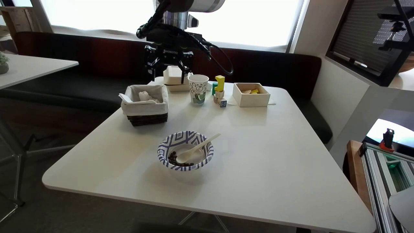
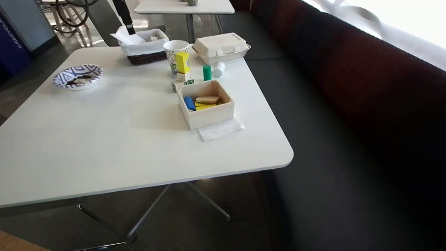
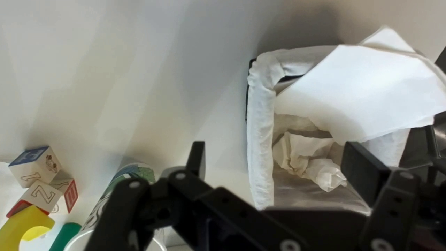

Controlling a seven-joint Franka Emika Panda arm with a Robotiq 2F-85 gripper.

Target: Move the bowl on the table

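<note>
The basket (image 1: 147, 119) is squarish and dark-sided with a white lining and rim. It stands near an edge of the white table (image 1: 258, 155) and holds crumpled paper and white sheets. It shows in both exterior views (image 2: 148, 58) and fills the right of the wrist view (image 3: 260, 139). My gripper (image 1: 168, 79) is open and empty, above the table near the basket. In the wrist view (image 3: 275, 164) the basket's near rim lies between the fingers as seen from above, without visible contact. In an exterior view only a dark finger (image 2: 128, 28) shows, in front of the basket.
A round patterned bowl (image 1: 186, 137) with a spoon stands at one side. A paper cup (image 1: 198, 89), stacked blocks (image 1: 220, 84), a beige box (image 2: 209, 118) and a clamshell container (image 2: 223, 45) stand near the basket. A bench (image 2: 334, 146) runs along the table.
</note>
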